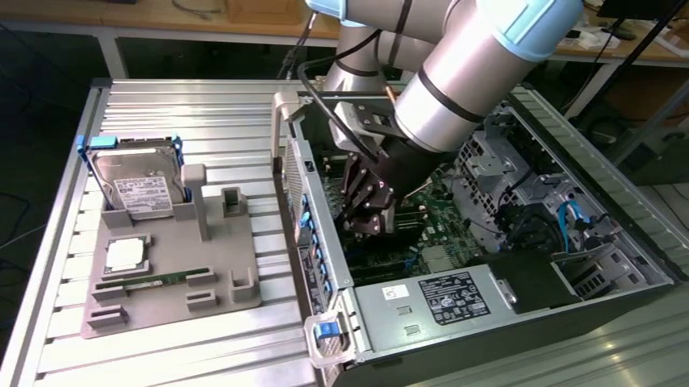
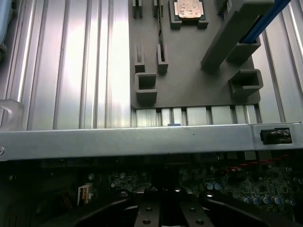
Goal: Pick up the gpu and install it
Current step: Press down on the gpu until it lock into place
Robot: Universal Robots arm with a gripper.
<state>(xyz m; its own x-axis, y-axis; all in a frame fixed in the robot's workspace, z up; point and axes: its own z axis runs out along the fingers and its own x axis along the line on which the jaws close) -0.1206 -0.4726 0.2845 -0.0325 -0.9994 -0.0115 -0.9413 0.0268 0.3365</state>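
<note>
The gripper [image 1: 372, 216], at the center of the exterior frame, reaches down into the open computer case [image 1: 603, 201], its fingers closed over the motherboard [image 1: 431, 234]. Whether they grip the gpu cannot be told; no card is clearly visible, so its direction stays unknown. At left, the gray tray [image 1: 215, 274] on the table [image 1: 161, 105] holds a hard drive [image 1: 140, 181]. The wrist view adds the case's metal edge [image 2: 142, 139] and the processor chip [image 2: 188, 8].

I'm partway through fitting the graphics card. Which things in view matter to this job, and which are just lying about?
For the job: gripper, shut, inside the computer case, close over the motherboard.
Lying about: hard drive, memory stick, processor chip, all on the grey tray outside the case.
</note>
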